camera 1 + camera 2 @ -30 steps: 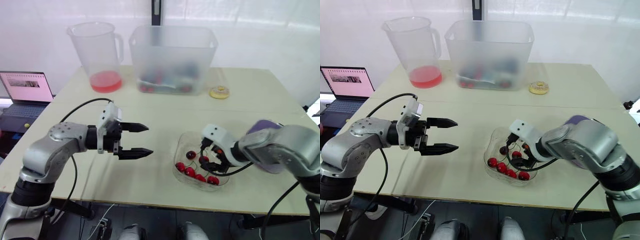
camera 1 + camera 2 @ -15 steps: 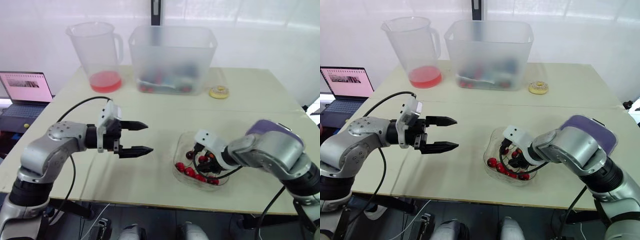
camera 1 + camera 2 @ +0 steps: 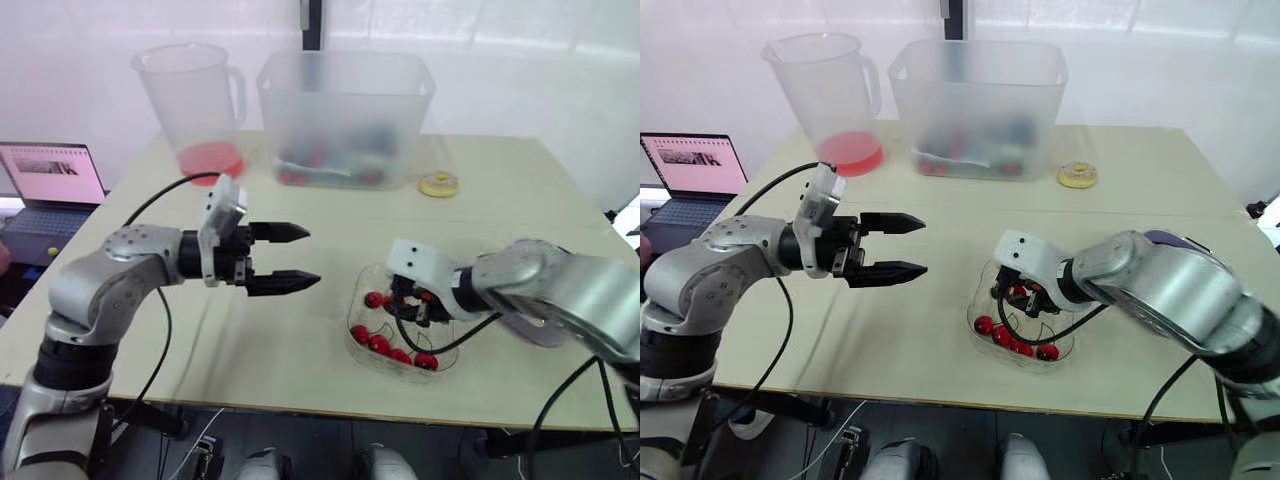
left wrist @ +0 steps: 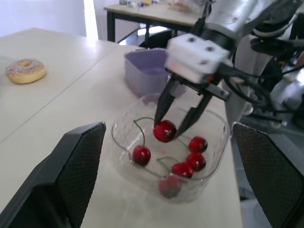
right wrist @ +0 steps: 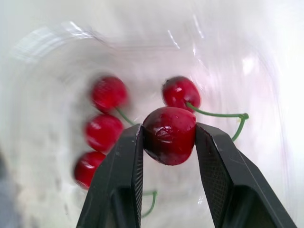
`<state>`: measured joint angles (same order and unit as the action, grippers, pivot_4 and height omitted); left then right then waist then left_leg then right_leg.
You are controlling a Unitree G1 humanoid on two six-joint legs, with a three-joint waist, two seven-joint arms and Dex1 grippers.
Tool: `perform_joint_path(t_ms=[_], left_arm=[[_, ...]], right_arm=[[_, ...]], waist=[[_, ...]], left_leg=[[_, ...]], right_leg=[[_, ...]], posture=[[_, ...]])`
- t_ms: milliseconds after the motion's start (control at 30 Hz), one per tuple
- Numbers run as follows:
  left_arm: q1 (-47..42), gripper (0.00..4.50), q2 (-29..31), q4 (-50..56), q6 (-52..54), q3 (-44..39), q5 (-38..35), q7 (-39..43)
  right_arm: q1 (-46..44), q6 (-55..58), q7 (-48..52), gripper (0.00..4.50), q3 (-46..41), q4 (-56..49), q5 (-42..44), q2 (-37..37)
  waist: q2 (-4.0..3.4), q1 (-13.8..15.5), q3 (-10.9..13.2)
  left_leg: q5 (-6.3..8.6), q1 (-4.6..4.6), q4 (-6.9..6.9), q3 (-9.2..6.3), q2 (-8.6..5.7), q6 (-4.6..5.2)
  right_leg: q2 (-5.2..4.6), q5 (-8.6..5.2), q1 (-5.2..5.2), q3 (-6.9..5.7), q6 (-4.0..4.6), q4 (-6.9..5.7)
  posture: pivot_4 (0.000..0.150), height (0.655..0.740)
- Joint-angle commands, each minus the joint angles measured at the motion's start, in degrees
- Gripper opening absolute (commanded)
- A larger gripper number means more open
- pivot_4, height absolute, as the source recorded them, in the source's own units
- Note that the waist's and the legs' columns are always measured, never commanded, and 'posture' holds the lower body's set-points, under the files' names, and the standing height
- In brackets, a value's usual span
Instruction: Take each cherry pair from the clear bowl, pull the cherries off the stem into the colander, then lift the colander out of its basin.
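The right gripper [image 4: 176, 124] pinches a cherry [image 5: 169, 135] inside the bowl [image 4: 119, 142] near the table's [image 3: 300, 345] front edge, right of middle, while the left gripper [image 3: 312, 256] hovers wide open beside the bowl

Beige table [image 3: 300, 225]: pitcher [image 3: 190, 100], frosted basin [image 3: 345, 120], doughnut [image 3: 438, 184] at back; clear bowl [image 4: 117, 138], purple tub [image 4: 142, 71] near front.
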<state>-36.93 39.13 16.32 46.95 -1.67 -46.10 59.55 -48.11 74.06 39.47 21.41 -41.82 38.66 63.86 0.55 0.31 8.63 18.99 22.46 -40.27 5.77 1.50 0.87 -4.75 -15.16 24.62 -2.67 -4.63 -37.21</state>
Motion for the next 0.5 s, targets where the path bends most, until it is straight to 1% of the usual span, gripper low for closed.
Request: perform_joint_path(t_ms=[33, 100, 233, 333, 400, 500], left_arm=[[-3.95, 4.5, -1.49, -2.11, 2.98, -3.23, -4.06, -2.62], [-6.03, 4.5, -3.2, -3.86, 4.98, -3.82, -5.98, -4.28], [-10.21, 4.5, -7.3, -7.67, 8.76, -5.31, -9.85, -8.03], [-12.53, 4.5, -9.51, -10.6, 10.36, -5.41, -10.47, -10.47], [-14.47, 4.5, -12.15, -13.78, 11.54, -6.87, -11.7, -14.12], [-16.16, 4.5, -14.21, -16.28, 11.95, -7.81, -11.8, -16.69]], right_arm=[[0.98, -16.82, 7.25, 1.67, -1.85, -3.48, -9.5, 6.71], [1.48, -26.69, 9.16, 1.67, -0.57, -1.97, -17.05, 8.78], [0.26, -42.89, 11.17, 1.67, 0.9, 2.64, -30.37, 7.47], [-1.41, -51.52, 12.83, 1.67, 2.23, 6.26, -39.14, 5.82], [-2.38, -56.96, 12.75, 1.67, 2.43, 8.75, -44.27, 4.24], [-2.9, -62.54, 11.87, 1.67, 1.77, 11.46, -49.78, 1.08]], waist=[[0.04, -0.02, 0.0], [0.06, -0.11, 0.01], [0.06, -0.32, 0.01], [0.04, -0.94, 0.03], [0.04, -0.98, 0.03], [0.05, -0.99, 0.03]], left_leg=[[0.0, -0.01, 0.0, 0.0, 0.0, 0.0], [0.0, -0.02, -0.03, 0.01, -0.01, 0.0], [-0.01, -0.04, -0.05, 0.03, 0.0, -0.02], [-0.03, -0.04, -0.05, 0.03, 0.03, -0.05], [-0.04, -0.04, -0.05, 0.03, 0.04, -0.06], [-0.07, -0.05, -0.06, 0.04, 0.04, -0.12]], right_leg=[[0.0, 0.0, -0.01, 0.0, 0.0, 0.0], [-0.01, 0.0, -0.02, 0.0, -0.01, 0.0], [0.0, 0.0, -0.03, 0.0, -0.02, -0.03], [0.03, -0.01, -0.02, 0.0, -0.02, -0.04], [0.03, -0.01, -0.02, -0.01, -0.02, -0.04], [0.02, 0.0, -0.02, -0.02, -0.02, -0.07]], posture=[[0.15, 0.7078], [0.15, 0.7078], [0.15, 0.7078], [0.15, 0.7078], [0.15, 0.7078], [0.15, 0.7078]])
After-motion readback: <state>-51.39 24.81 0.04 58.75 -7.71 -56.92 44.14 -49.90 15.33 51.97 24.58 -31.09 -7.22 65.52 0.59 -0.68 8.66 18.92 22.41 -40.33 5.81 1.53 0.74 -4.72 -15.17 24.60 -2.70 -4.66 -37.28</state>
